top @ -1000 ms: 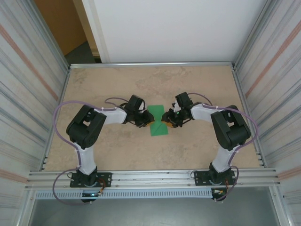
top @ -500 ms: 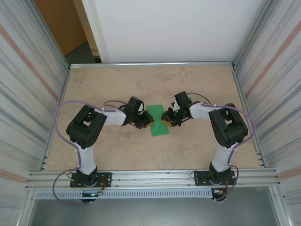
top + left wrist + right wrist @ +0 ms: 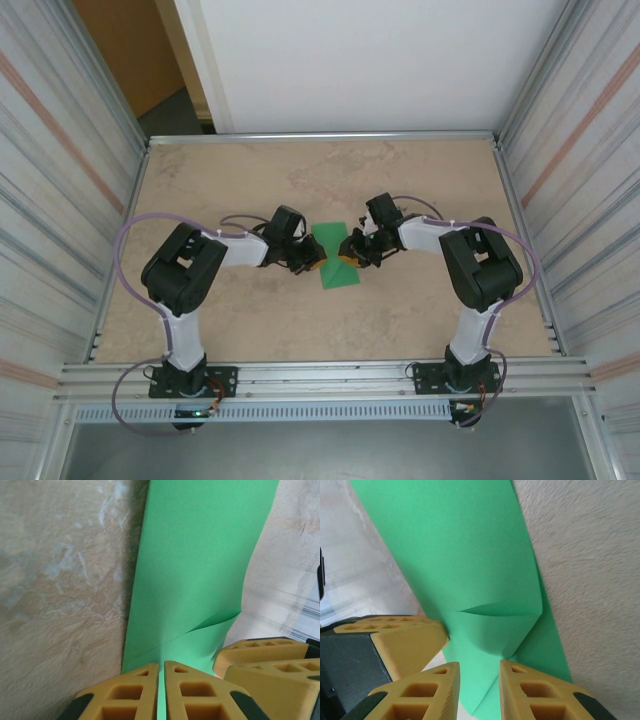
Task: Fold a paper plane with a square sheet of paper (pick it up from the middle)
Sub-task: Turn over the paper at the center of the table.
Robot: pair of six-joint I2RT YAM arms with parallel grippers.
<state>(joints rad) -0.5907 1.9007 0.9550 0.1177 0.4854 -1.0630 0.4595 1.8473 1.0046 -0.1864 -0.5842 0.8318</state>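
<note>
The square sheet of paper is showing plain bright green. The counter is displaying mottled beige marbling. The left end effector and right end effector are showing ochre-yellow with black insets. The cables are appearing lilac.

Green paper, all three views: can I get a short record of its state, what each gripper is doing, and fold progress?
paper: green paper on the table between both arms, creased, a flap lifted
left gripper: fingers shut on the paper's edge
right gripper: fingers apart, astride a raised fold
progress: no dart shape yet
</note>
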